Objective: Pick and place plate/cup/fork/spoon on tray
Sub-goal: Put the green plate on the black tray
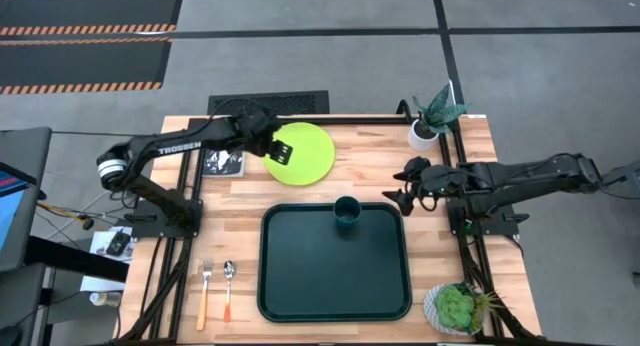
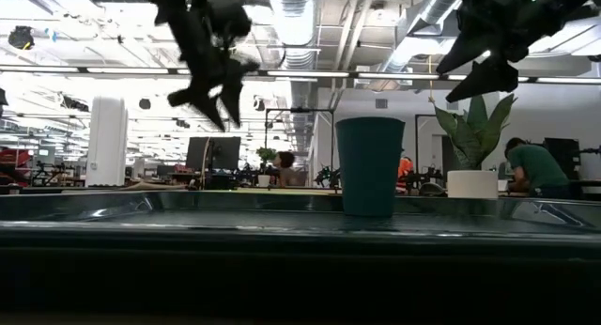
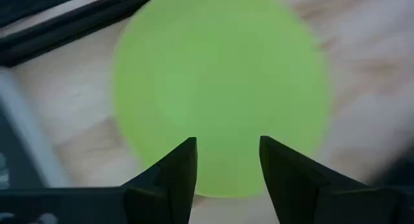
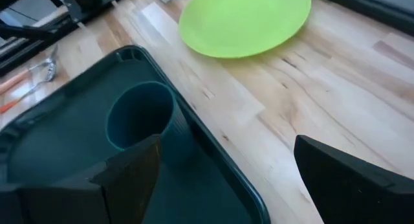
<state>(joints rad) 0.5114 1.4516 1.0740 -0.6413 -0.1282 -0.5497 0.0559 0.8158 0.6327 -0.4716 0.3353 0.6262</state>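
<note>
The lime-green plate point(image 1: 303, 153) lies flat on the table, beyond the tray's far edge. My left gripper point(image 1: 277, 147) hovers over the plate's left part, open; in the left wrist view the plate point(image 3: 220, 88) lies beyond the fingers. The dark teal cup point(image 1: 347, 214) stands upright in the dark green tray point(image 1: 300, 276), at the middle of its far rim. My right gripper point(image 1: 402, 191) is open and empty, raised to the right of the cup point(image 4: 139, 117). The fork point(image 1: 204, 291) and spoon point(image 1: 228, 289) lie on the table left of the tray.
A black book point(image 1: 226, 163) lies left of the plate. A white pot with a tall plant point(image 1: 428, 126) stands at the far right corner, a potted succulent point(image 1: 456, 308) at the near right corner. Bare wood lies between plate and right arm.
</note>
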